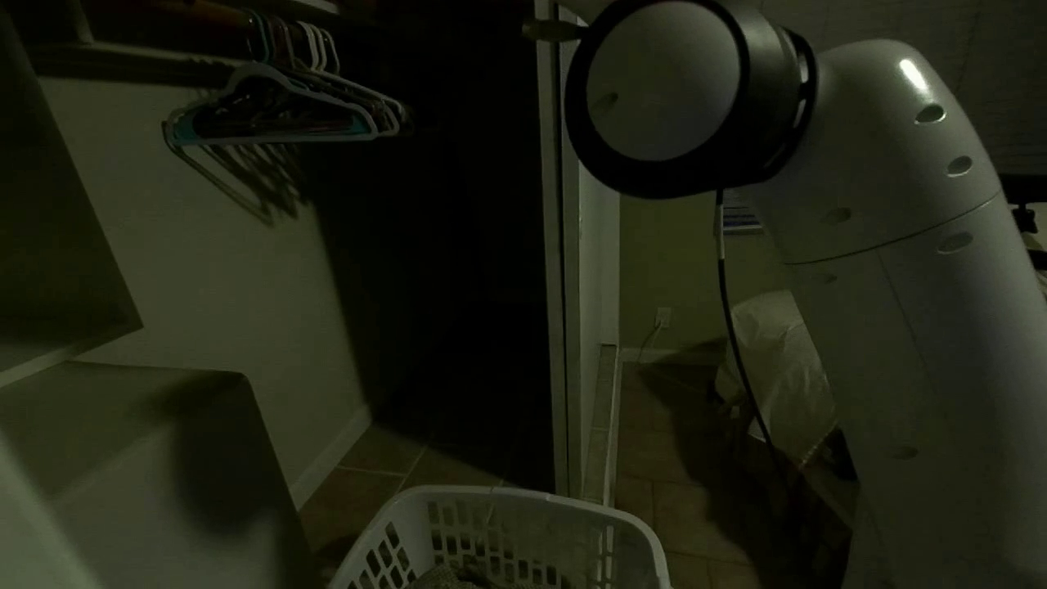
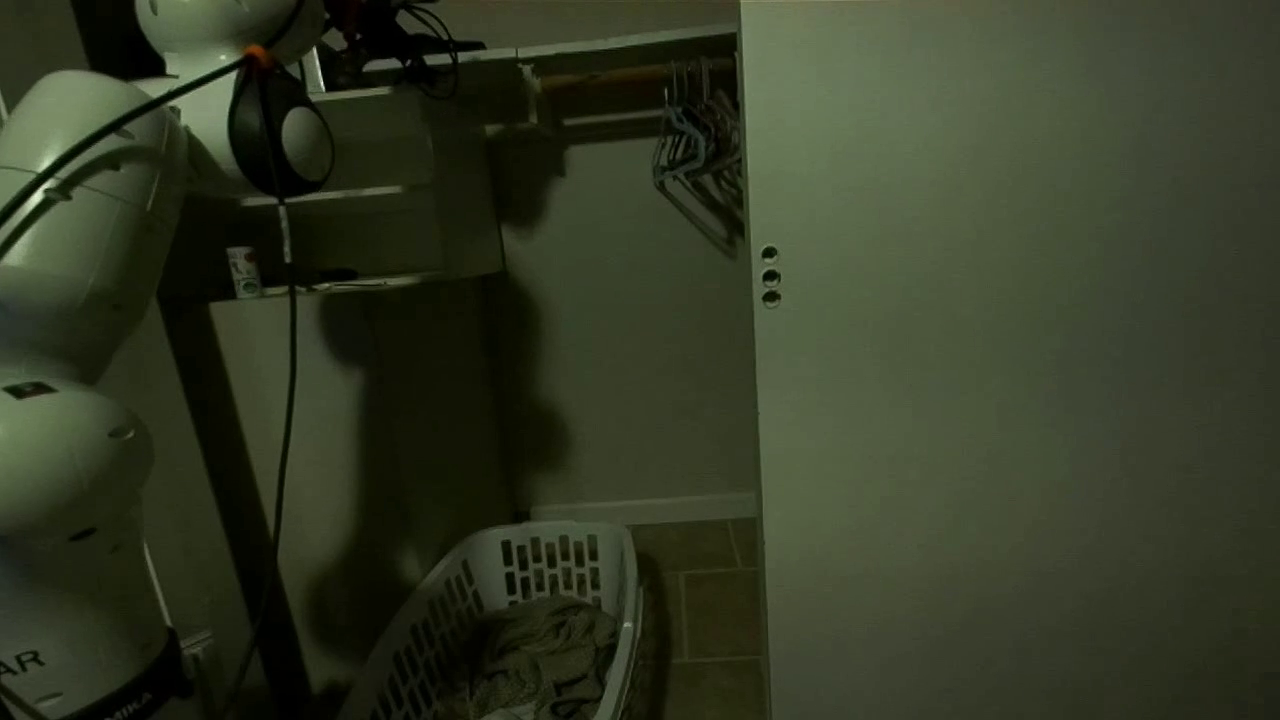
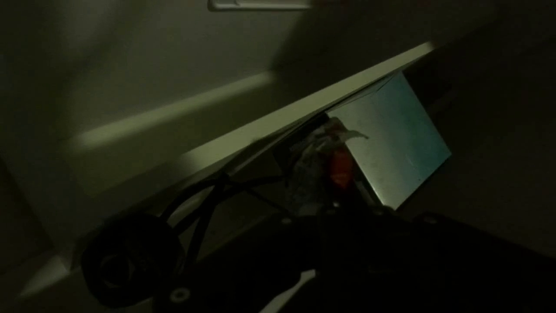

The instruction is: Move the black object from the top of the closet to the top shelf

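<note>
A: Gripper (image 3: 339, 243) state?
B: Can't tell. Dark mass along the bottom of the wrist view, fingertips lost in shadow.
A: Black object (image 3: 130, 261), where?
B: Just left of the gripper in the wrist view, at the pale edge of the closet top (image 3: 304, 105). Touching the gripper or not, can't tell. Cables (image 3: 205, 219) loop off it, ahead of the gripper.
A: Straight ahead of the gripper?
B: Red piece (image 3: 341, 169), crumpled pale wrap (image 3: 310, 169) at its left. Shiny panel (image 3: 393, 143) ahead and to the right, slanted.
A: Exterior views?
B: Arm (image 1: 908, 245) in both; can't pick out the gripper for sure. Cable loops near the arm's end in an exterior view, on top of the shelf unit (image 2: 465, 180).
A: Below the gripper?
B: Lower shelf (image 2: 400, 283) with a small can (image 2: 243, 272). Well below, on the floor, white laundry basket (image 1: 491, 493) with rumpled cloth (image 2: 550, 650) inside.
A: Rest of the closet (image 2: 640, 400)?
B: Hangers (image 1: 278, 141) on a rail (image 2: 605, 78), well apart from the gripper, in both exterior views. Pale door (image 2: 1000, 350) farther off, past the hangers.
</note>
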Robot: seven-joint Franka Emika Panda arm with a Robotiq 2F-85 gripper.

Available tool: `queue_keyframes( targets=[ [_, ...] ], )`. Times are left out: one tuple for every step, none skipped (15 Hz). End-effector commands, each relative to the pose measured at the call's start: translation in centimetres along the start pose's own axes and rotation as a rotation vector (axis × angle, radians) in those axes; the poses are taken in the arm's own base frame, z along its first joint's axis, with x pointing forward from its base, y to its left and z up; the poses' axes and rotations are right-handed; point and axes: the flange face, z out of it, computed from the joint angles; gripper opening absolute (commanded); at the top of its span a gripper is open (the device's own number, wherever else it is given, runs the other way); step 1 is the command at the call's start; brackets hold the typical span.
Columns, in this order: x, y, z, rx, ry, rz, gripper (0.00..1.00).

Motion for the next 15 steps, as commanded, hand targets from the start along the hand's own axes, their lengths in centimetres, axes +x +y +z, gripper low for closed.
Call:
queue_keyframes(
  targets=[
    [-0.2,0.1,-2.1,0.005,-0.038,-0.021,0.07],
    [-0.3,0.3,-2.6,-0.001,-0.047,-0.024,0.06],
    [-0.5,0.6,-3.1,-0.01,-0.064,-0.02,0.06],
    [-0.7,0.9,-3.5,-0.017,-0.084,-0.015,0.07],
    [-1.0,1.1,-3.7,-0.018,-0.105,-0.007,0.07],
    [-1.4,1.4,-3.9,-0.02,-0.138,0.004,0.07],
    [-1.8,1.6,-3.9,-0.02,-0.168,0.013,0.07],
    [-2.1,1.7,-3.9,-0.016,-0.194,0.02,0.07],
    [-2.5,1.9,-3.6,-0.009,-0.22,0.029,0.07],
    [-2.8,2.1,-3.2,-0.005,-0.24,0.035,0.07],
    [-3.1,2.4,-2.8,-0.002,-0.257,0.042,0.07],
    [-3.4,2.8,-2.3,-0.001,-0.272,0.048,0.06],
    [-3.6,3.3,-1.6,-0.001,-0.277,0.057,0.06],
    [-3.8,3.9,-1.1,-0.009,-0.282,0.063,0.06],
    [-4.0,4.8,-0.3,-0.018,-0.277,0.073,0.06]
  ],
)
